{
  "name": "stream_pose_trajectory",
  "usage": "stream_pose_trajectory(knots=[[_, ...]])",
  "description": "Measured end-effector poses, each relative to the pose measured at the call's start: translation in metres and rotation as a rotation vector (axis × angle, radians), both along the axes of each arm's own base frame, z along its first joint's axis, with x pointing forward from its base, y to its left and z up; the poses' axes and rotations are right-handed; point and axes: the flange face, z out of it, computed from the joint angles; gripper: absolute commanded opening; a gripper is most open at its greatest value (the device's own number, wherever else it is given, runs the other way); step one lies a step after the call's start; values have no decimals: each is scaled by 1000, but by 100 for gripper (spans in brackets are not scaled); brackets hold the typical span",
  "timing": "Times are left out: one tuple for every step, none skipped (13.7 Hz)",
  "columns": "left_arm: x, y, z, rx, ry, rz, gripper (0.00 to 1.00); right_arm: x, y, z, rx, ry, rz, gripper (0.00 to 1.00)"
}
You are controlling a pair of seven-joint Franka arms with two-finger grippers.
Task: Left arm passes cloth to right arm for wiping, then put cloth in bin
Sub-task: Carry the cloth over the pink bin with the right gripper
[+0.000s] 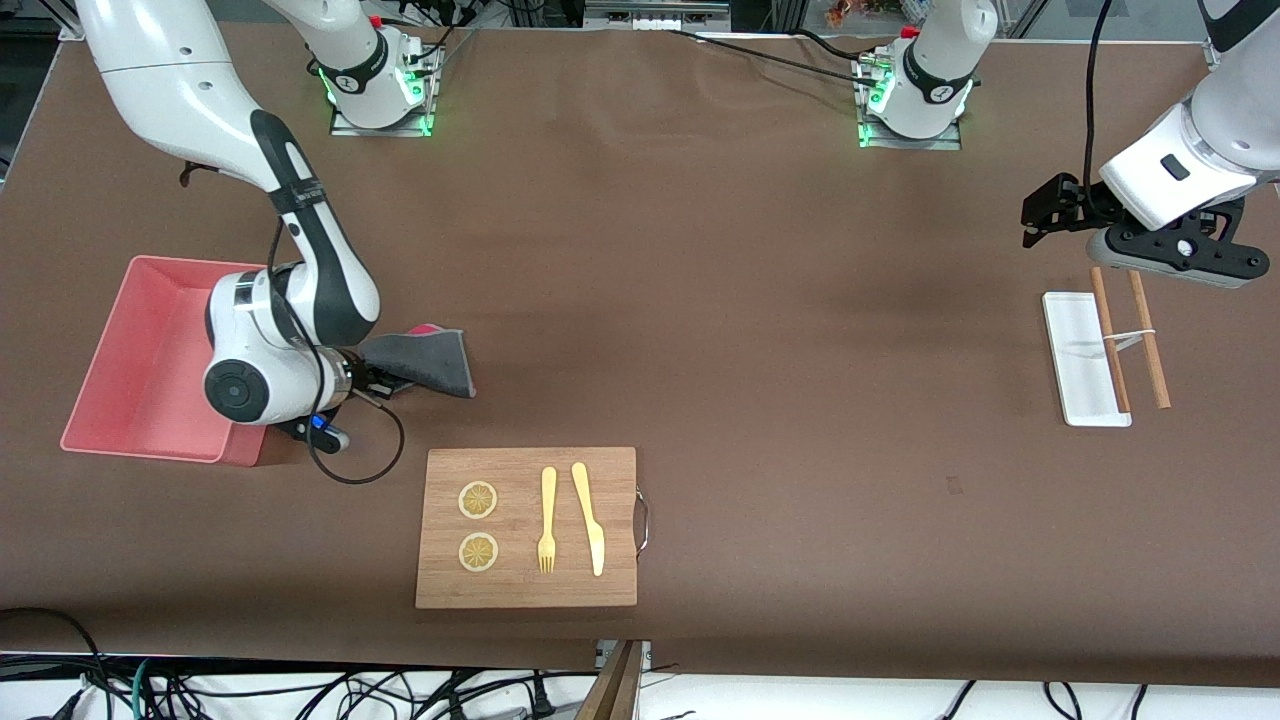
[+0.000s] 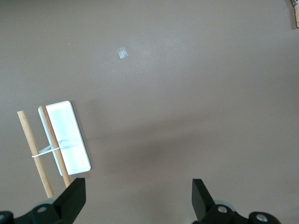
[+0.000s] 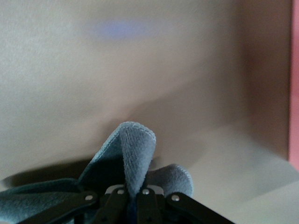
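The cloth (image 1: 428,362) shows mostly its dark grey face, with a magenta edge on top. It hangs low over the brown table beside the pink bin (image 1: 120,350), toward the right arm's end. My right gripper (image 1: 385,378) is shut on one end of it. In the right wrist view the cloth (image 3: 134,144) bunches up between the shut fingers of the right gripper (image 3: 133,198), and the bin's wall (image 3: 294,93) shows at the edge. My left gripper (image 1: 1050,212) waits open and empty above the table near the white tray; the left wrist view shows the left gripper (image 2: 138,189) with bare table between its fingers.
A wooden cutting board (image 1: 527,590) with two lemon slices, a yellow fork and a knife lies nearer the front camera than the cloth. At the left arm's end sits a white tray (image 1: 1075,350) with tied chopsticks (image 1: 1150,345) across it. Cables run along the front edge.
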Motion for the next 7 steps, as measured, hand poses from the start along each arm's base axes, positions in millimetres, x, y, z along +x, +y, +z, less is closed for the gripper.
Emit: stream_pose_trajectory(knots=[[0, 0, 0, 0, 0, 0, 100, 3, -2, 15, 6, -11, 8, 0], [0, 0, 0, 0, 0, 0, 100, 5, -3, 41, 11, -20, 19, 0], [0, 0, 0, 0, -1, 0, 100, 5, -4, 74, 18, -26, 37, 0], [0, 0, 0, 0, -1, 1, 100, 3, -9, 114, 25, -29, 59, 0], [0, 1, 0, 0, -1, 1, 100, 0, -20, 154, 31, -30, 91, 0], [0, 1, 0, 0, -1, 1, 100, -5, -36, 190, 35, -22, 132, 0], [0, 1, 0, 0, -1, 2, 100, -10, -55, 218, 36, -8, 171, 0]])
